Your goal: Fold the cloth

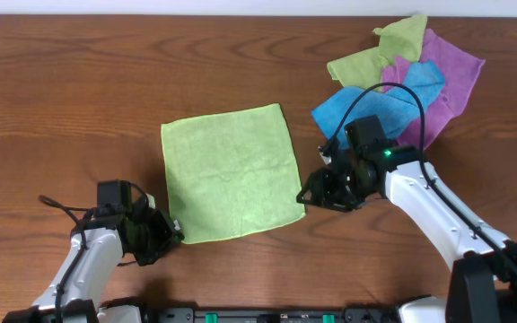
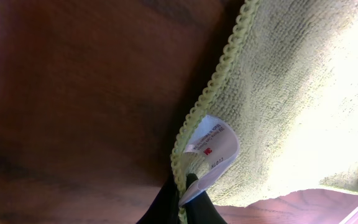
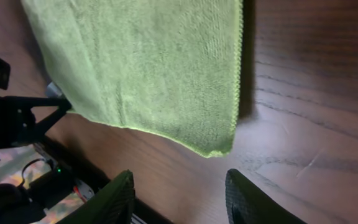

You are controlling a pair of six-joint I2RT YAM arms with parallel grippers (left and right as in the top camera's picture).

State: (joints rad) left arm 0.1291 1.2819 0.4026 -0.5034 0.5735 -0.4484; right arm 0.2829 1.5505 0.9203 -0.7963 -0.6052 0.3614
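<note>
A light green cloth (image 1: 232,172) lies flat and spread out on the wooden table. My left gripper (image 1: 174,233) is at its front left corner, shut on the cloth's hem beside a white care label (image 2: 211,149); the fingers (image 2: 184,198) pinch the edge. My right gripper (image 1: 309,193) is open and empty, just right of the cloth's front right corner (image 3: 219,148). In the right wrist view its two fingers (image 3: 182,193) spread wide above bare wood, apart from the cloth (image 3: 148,62).
A pile of other cloths sits at the back right: yellow-green (image 1: 380,54), purple (image 1: 451,76) and blue (image 1: 375,108). The table's front edge and the left arm's base (image 3: 5,118) are close by.
</note>
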